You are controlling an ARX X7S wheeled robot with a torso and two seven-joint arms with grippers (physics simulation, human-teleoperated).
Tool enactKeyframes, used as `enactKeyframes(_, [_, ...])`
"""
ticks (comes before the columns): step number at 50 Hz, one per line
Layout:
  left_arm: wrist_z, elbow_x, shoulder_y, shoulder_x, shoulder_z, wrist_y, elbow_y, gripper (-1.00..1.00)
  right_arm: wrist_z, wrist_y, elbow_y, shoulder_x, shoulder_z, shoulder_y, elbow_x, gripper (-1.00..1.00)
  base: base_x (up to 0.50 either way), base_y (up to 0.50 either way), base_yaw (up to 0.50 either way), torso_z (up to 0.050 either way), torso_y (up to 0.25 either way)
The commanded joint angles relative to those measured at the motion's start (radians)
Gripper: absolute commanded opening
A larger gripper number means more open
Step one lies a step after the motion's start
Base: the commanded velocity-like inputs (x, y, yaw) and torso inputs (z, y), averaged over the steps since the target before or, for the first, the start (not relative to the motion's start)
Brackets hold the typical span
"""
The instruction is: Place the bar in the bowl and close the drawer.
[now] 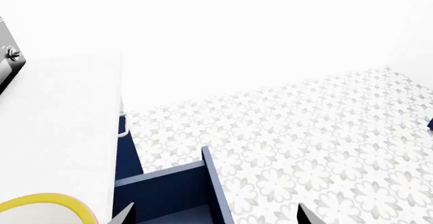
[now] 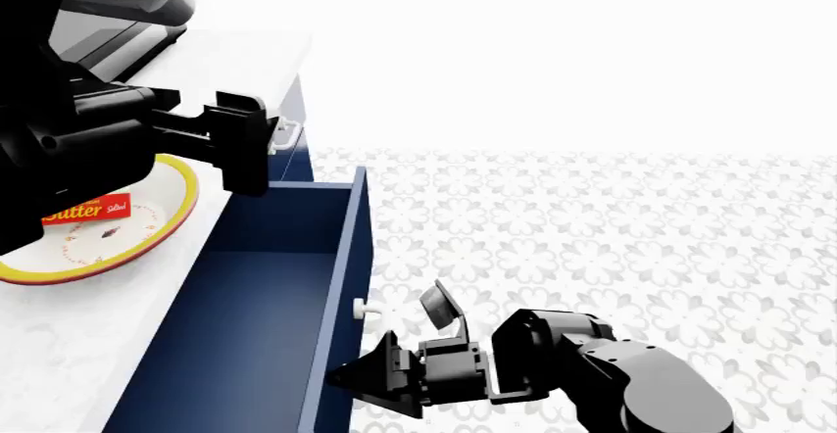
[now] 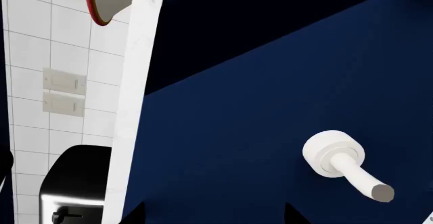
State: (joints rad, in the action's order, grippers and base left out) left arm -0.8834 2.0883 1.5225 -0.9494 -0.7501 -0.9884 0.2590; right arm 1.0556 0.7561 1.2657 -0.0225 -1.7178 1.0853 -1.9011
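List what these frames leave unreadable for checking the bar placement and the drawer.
- Bar: head view, left arm covers most of it.
- Bowl: left arm hides part; left wrist view shows only rim.
- Drawer: near end cut off by the edge.
- Right tool: contact with drawer front unclear.

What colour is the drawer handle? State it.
White, on the navy drawer; the handle shows best in the right wrist view.

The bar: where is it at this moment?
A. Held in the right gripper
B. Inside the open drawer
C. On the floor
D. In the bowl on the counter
D: in the head view the bar lies inside the bowl on the counter, while the drawer is open and shows only its navy interior, and the right gripper at the drawer front holds nothing.
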Motion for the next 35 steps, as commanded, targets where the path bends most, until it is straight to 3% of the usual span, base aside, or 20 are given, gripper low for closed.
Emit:
enactKeyframes(1, [0.002, 0.001, -0.001, -0.007, 0.002, 0.001, 0.001, 1.00, -0.014, 0.023, -0.017, 0.022, 0.060, -0.012, 0.048, 1.00, 0.00, 0.00, 0.00, 0.000, 0.000])
enactKeyframes(9, [0.006, 0.000, -0.006, -0.014, 0.003, 0.005, 0.003, 1.00, 0.065, 0.012, 0.005, 0.020, 0.047, -0.015, 0.087, 1.00, 0.00, 0.00, 0.00, 0.000, 0.000])
enactKeyframes(13, [0.005, 0.000, -0.007, -0.015, 0.004, 0.007, 0.003, 1.00, -0.074, -0.039, -0.282, -0.148, 0.108, -0.032, 0.039, 1.00, 0.00, 0.00, 0.00, 0.000, 0.000])
enactKeyframes(18, [-0.002, 0.004, -0.004, -0.009, 0.000, 0.008, 0.006, 1.00, -0.143, -0.089, -0.483, -0.275, 0.142, -0.064, 0.022, 1.00, 0.00, 0.00, 0.00, 0.000, 0.000])
enactKeyframes(35, [-0.014, 0.006, 0.001, 0.006, -0.010, 0.007, 0.010, 1.00, -0.295, -0.289, -0.893, -0.616, 0.249, -0.178, -0.007, 1.00, 0.00, 0.00, 0.00, 0.000, 0.000])
